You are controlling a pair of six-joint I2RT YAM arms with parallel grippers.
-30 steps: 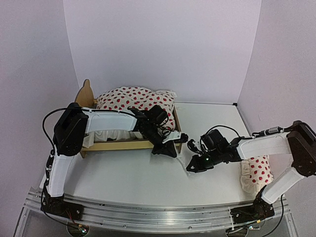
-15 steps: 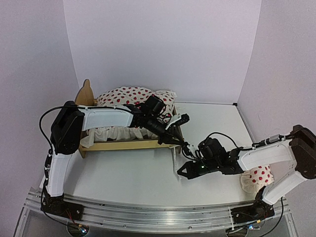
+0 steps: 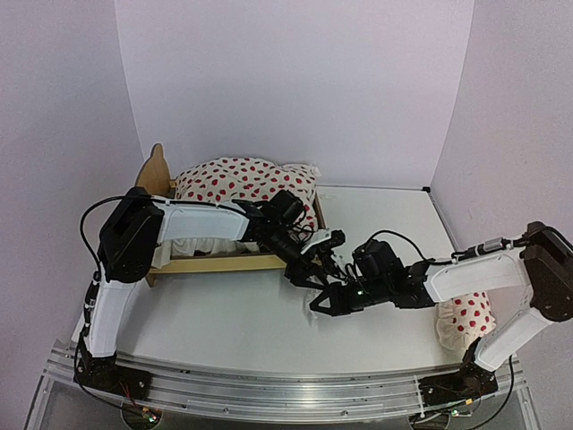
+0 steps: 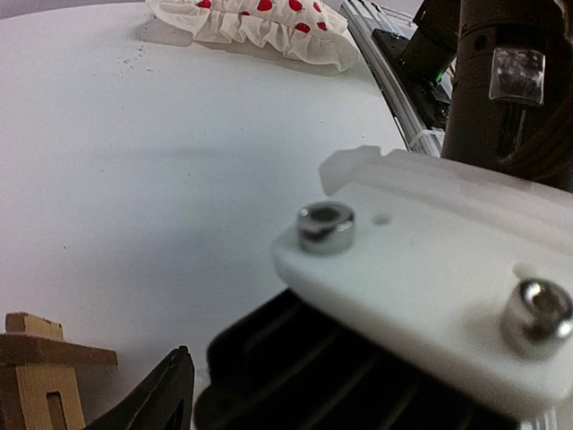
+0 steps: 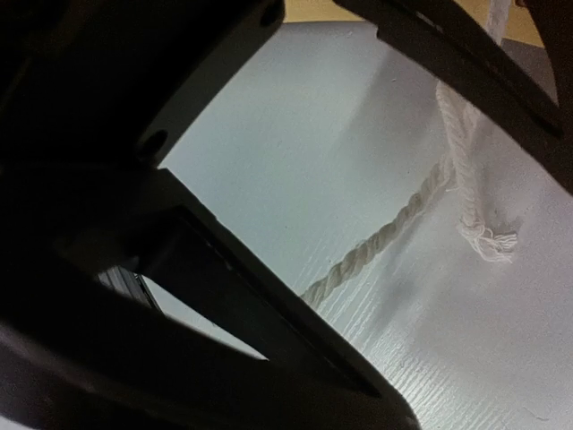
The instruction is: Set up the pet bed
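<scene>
Checking near to far: pillow [image 3: 467,315] lay near right, beside the right arm. Mid-table, right gripper [image 3: 322,303] sat low over the table [image 3: 224,313], jaws together, a white rope held between them. The rope's frayed end hung loose above the surface. Just farther, left gripper [image 3: 318,255] had jaws apart, nothing visible in them, close to the right end of the bed [image 3: 215,262]. That stood far left, with the red-dotted duvet [image 3: 246,179] piled on it.
</scene>
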